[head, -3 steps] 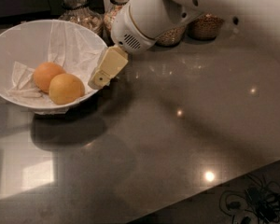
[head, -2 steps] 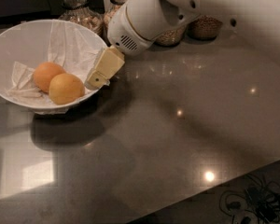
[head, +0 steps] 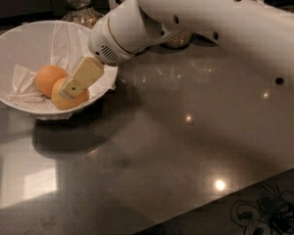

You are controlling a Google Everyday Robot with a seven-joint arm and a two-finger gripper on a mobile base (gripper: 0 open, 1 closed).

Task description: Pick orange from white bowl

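Note:
The white bowl (head: 24,43), lined with crumpled white napkins, stands at the left of the dark countertop. Two round fruits lie in it side by side. The orange (head: 63,103), paler yellow-orange, is the nearer one, against the bowl's front right wall. My gripper (head: 71,88), cream-coloured at the end of the white arm, reaches over the bowl's right rim and lies on top of the orange, covering its upper right part. It is open and does not grip the orange.
A deeper reddish-orange fruit (head: 48,77) lies just left of and behind the orange, touching it. Glass jars (head: 79,4) stand behind the bowl, another (head: 179,39) under the arm. The countertop's front edge runs at lower right, with cables (head: 264,212) below.
The gripper has moved left from the bowl's right rim into the bowl and now lies over the orange. Bowl and fruits have not moved.

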